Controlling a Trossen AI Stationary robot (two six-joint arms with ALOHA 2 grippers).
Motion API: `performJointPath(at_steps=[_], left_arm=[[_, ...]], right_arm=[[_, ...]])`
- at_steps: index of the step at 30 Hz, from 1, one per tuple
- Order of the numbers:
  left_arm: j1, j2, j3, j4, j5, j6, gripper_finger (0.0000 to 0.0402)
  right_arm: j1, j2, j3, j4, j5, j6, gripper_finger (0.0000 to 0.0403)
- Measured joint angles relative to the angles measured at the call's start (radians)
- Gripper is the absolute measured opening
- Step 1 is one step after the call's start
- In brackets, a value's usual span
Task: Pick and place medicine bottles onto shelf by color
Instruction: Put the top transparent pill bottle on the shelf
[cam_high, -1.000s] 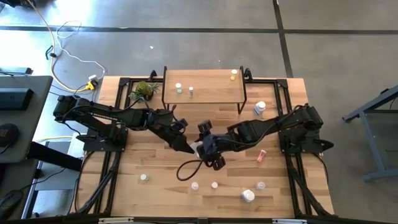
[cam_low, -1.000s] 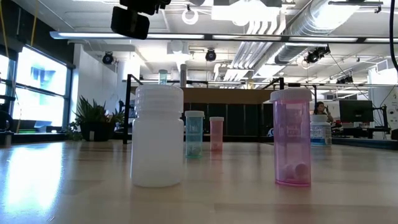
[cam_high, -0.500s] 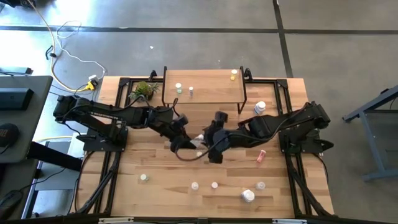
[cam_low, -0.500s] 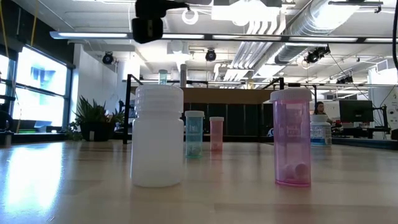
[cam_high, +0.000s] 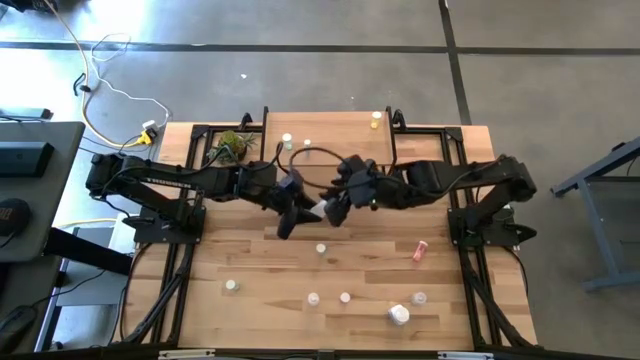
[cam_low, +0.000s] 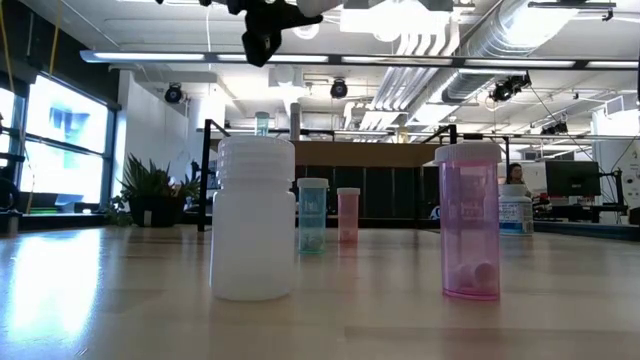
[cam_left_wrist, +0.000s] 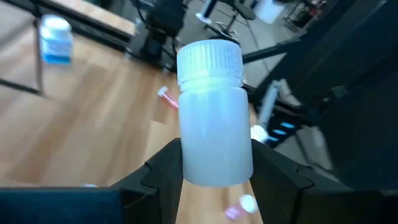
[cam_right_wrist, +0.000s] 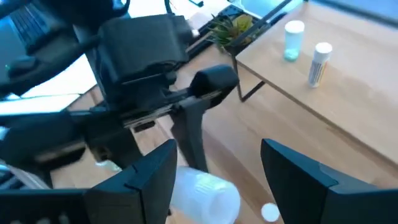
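My left claw (cam_left_wrist: 214, 177) is squeezed tight on the big white bottle (cam_left_wrist: 213, 118). It looks light and slippery, so I grip its smooth middle. My right claw (cam_right_wrist: 214, 165) is partly open beside it.

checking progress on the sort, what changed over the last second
Both arms swung from mid-table toward the shelf, carrying a white bottle along. The left tool is clamped on it, and the right tool is partly open beside it. Their leaving uncovered a small bottle mid-table. The bottles on the shelf and the near-edge bottles stayed put.
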Motion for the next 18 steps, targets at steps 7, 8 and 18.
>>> performJointPath(at_steps=[7,8,18], left_arm=[[0.000,0.000,0.000,0.001,-0.134,0.109,0.0149],[0.000,0.000,0.000,0.002,-0.153,0.125,0.0149],[-0.003,0.000,0.000,0.069,-0.354,0.270,0.0149]], right_arm=[[-0.075,-0.023,0.000,-0.006,-0.083,0.115,0.0224],[-0.085,-0.024,0.000,-0.004,-0.087,0.116,0.0224],[-0.170,-0.030,0.000,-0.016,-0.192,0.150,0.0224]])
